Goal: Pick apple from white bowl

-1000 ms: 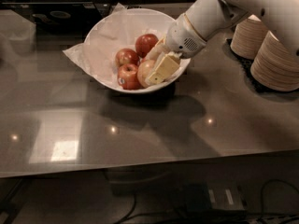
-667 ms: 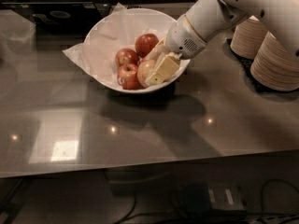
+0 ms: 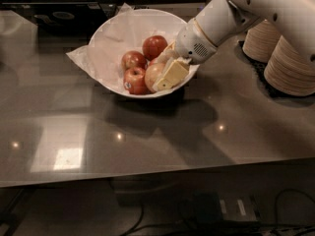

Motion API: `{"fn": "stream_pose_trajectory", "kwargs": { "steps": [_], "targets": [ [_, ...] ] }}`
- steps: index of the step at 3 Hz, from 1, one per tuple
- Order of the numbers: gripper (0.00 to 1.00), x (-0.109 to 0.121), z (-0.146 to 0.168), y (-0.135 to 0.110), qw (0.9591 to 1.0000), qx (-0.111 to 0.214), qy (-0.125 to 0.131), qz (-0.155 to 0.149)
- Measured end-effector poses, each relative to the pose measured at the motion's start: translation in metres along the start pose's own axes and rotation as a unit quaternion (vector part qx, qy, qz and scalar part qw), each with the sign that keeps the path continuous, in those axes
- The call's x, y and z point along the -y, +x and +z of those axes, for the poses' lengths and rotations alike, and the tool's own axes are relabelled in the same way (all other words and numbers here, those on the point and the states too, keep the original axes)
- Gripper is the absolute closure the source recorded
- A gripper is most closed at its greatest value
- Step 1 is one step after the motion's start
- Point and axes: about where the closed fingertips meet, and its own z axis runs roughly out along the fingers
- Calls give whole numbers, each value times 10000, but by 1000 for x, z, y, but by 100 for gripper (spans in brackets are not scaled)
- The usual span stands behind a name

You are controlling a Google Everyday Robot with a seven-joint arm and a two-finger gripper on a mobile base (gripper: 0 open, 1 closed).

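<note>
Apple (image 3: pixel 152 74): pale yellow-green with a red blush, lying at the front right of the white bowl (image 3: pixel 106 31), on the crumpled paper (image 3: pixel 81 58).
Camera view, gripper (image 3: pixel 165 73): down inside the bowl, right against the apple's right side; I cannot tell whether it is clenched on the fruit or loose.
Neighbours: a sticker apple (image 3: pixel 135 80) touches the pale one on its left; two red apples (image 3: pixel 154 46) sit behind.
Step in hand: most likely securing the hold, then lifting.
Doing it well: grip across the widest part and confirm the hold before rising. Lift straight up and slowly, clearing the rim before swinging away.
Risks: smooth round skin may slip, and the paper or neighbours may drag along. The plate stacks (image 3: pixel 290 68) stand near the arm's right.
</note>
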Motion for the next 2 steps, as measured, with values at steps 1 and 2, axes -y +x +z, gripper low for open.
{"fn": "stream_pose_trajectory", "kwargs": {
  "steps": [1,2],
  "targets": [
    [88,0,0,0,10000,0,0,0],
    [100,0,0,0,10000,-2,-1,-1]
  ]
}}
